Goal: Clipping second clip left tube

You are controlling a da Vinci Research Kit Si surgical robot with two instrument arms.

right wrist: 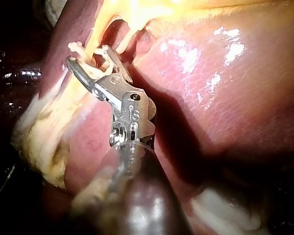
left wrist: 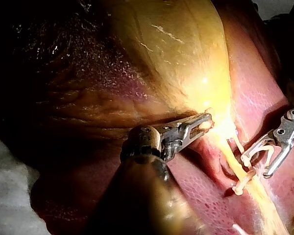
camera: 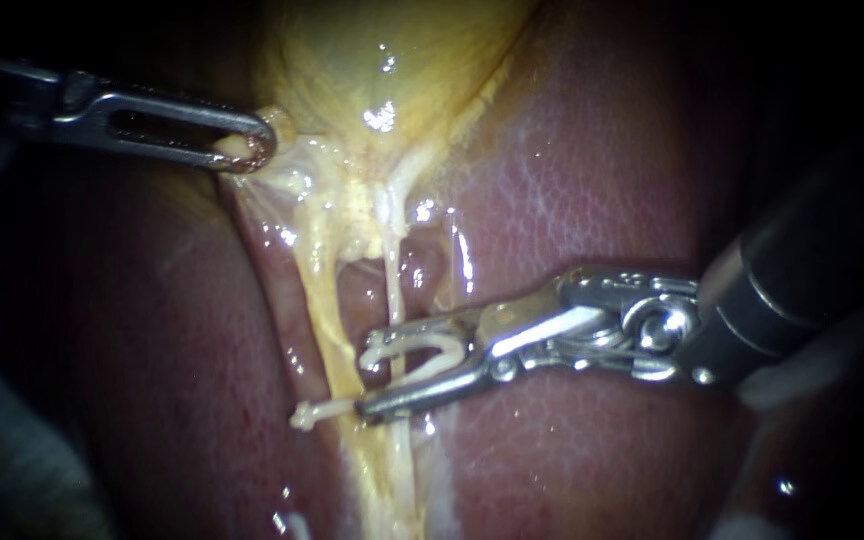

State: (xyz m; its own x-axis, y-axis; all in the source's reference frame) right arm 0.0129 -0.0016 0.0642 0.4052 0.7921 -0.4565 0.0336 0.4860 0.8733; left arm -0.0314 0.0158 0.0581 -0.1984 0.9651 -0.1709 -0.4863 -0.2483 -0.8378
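Coming in from the right, the right instrument (camera: 364, 372) has its jaws standing wide apart with a white loaded clip (camera: 422, 350) sitting between them. Both jaws touch it, so they're holding that clip but haven't squeezed it down. The jaw tips sit right at the edge of the left tube (camera: 320, 290), the yellowish band running down from the gallbladder (camera: 392, 60) across the dark red liver (camera: 602, 180). A thinner pale tube (camera: 392, 280) drops down just beside it and goes in between the jaws, passing behind the upper one. Honestly, I can't tell from the endoscope view how much of the left tube is actually inside the clip. Just below, a seated clip (camera: 317, 411) lies crosswise on the left tube with its free end poking out toward the view's left, and the lower jaw's tip is touching it or very nearly so. Up at the gallbladder's neck, the left instrument (camera: 247, 150) has its slotted jaws clamped on a nub of yellow tissue — a bit of it shows through the slot. The left wrist view shows the same grip, with the left instrument (left wrist: 203, 123) pinching the gallbladder (left wrist: 176, 54) and the right instrument (left wrist: 256, 165) well ahead of it, next to the seated clip (left wrist: 240, 185). In the right wrist view the right instrument (right wrist: 85, 56) has white clip material between its spread jaws, right against the yellow strands.
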